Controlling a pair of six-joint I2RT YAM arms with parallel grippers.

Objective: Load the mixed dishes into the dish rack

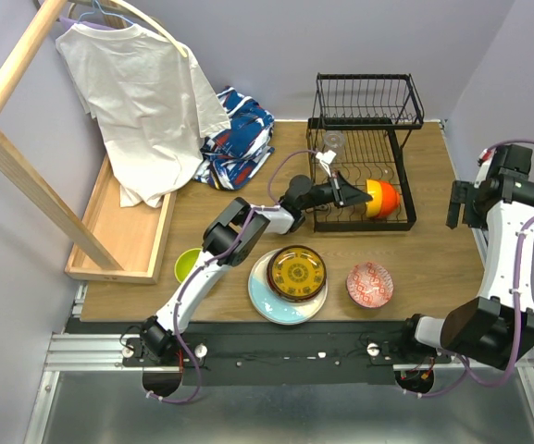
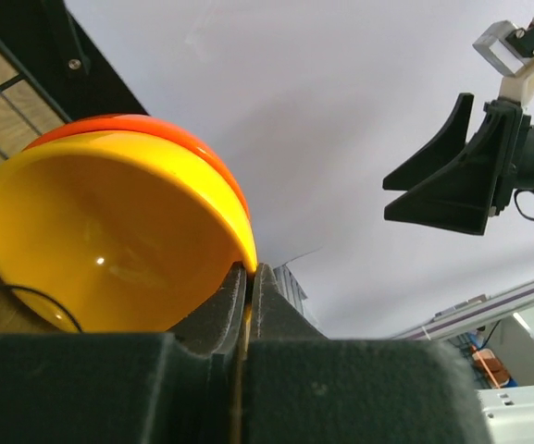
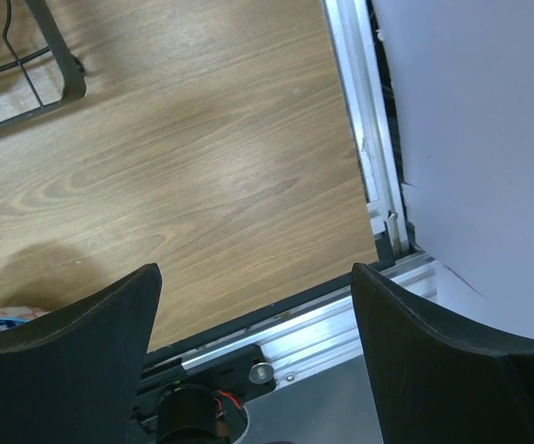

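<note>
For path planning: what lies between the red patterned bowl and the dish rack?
Nothing; the top view shows only bare table between the red patterned bowl and the dish rack.

You see a yellow bowl, an orange bowl, a black rack, a green bowl, a red-and-white patterned bowl, a brown plate with yellow motifs, a pale blue plate and a white shirt.

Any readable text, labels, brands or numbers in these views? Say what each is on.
None readable.
yellow-brown plate: central ornament, too small to tell whether it is lettering.
red patterned bowl, blue patterned cloth: pattern only.
yellow bowl, dish rack: no marks seen.
</note>
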